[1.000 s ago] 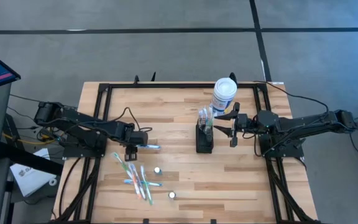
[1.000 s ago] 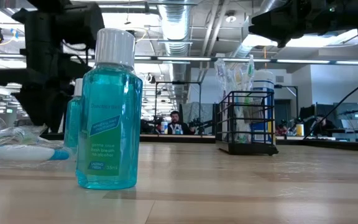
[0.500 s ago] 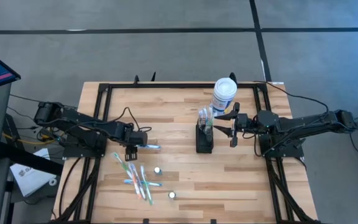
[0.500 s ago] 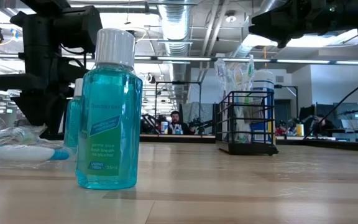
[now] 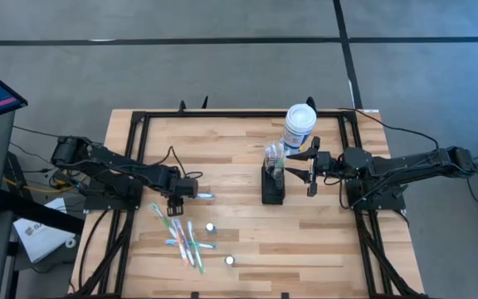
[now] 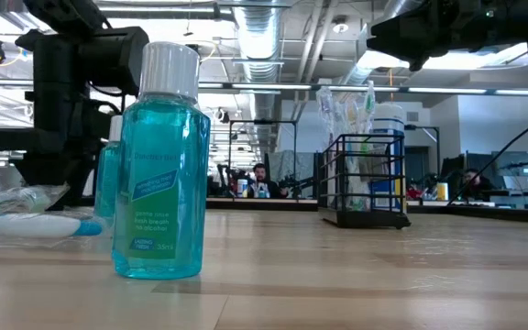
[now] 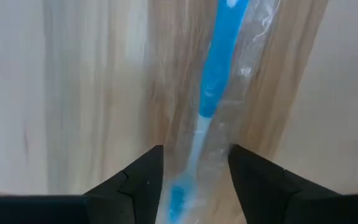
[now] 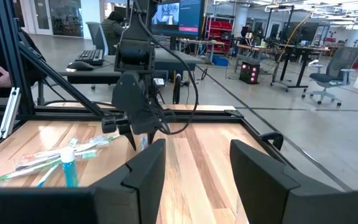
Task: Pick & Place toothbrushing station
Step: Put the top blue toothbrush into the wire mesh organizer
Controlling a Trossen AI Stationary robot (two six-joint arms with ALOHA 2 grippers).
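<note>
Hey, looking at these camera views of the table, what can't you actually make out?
- Left gripper: in the left wrist view, whether its open fingers touch the wrapped blue toothbrush between them is cut off by the bottom edge.
- Caddy: slot contents too small from above.
- Mouthwash bottle: label print unreadable in the low view.
</note>
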